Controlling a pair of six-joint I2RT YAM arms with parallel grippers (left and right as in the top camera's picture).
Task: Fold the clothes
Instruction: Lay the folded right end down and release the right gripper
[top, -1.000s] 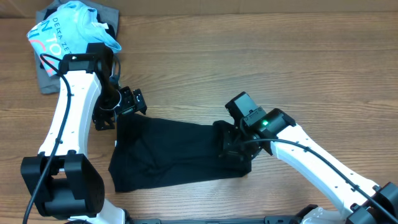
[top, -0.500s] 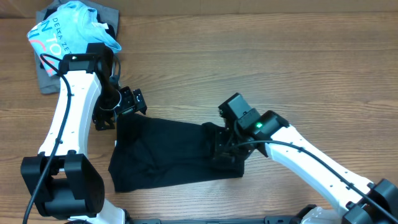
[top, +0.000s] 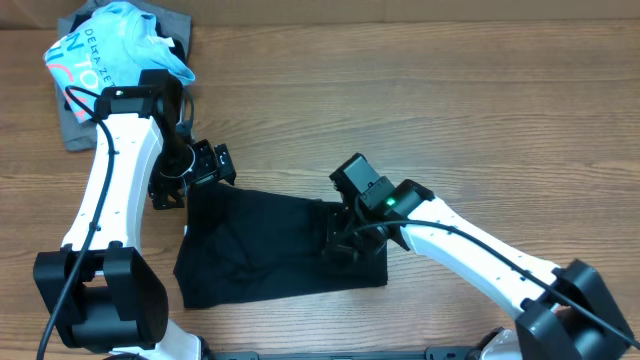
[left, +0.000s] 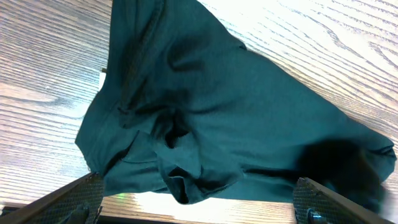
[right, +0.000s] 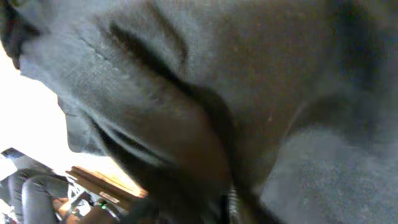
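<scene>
A black garment (top: 260, 250) lies crumpled on the wooden table, at the front centre of the overhead view. My left gripper (top: 192, 175) hovers at its back left corner. In the left wrist view the fingers (left: 199, 214) are spread wide with nothing between them, and the garment (left: 236, 118) lies just beyond. My right gripper (top: 345, 238) is opening to let go of the garment's right edge, now folded over towards the middle. Dark cloth (right: 249, 93) fills the right wrist view and hides the fingers (right: 214, 199).
A light blue printed shirt (top: 115, 45) lies on a grey garment (top: 75, 125) at the back left corner. The left arm (top: 115, 190) stretches along the left side of the table. Bare wood (top: 450, 110) lies at the back right.
My right gripper has moved left, carrying the garment's right edge over towards the middle. The left arm has not moved.
</scene>
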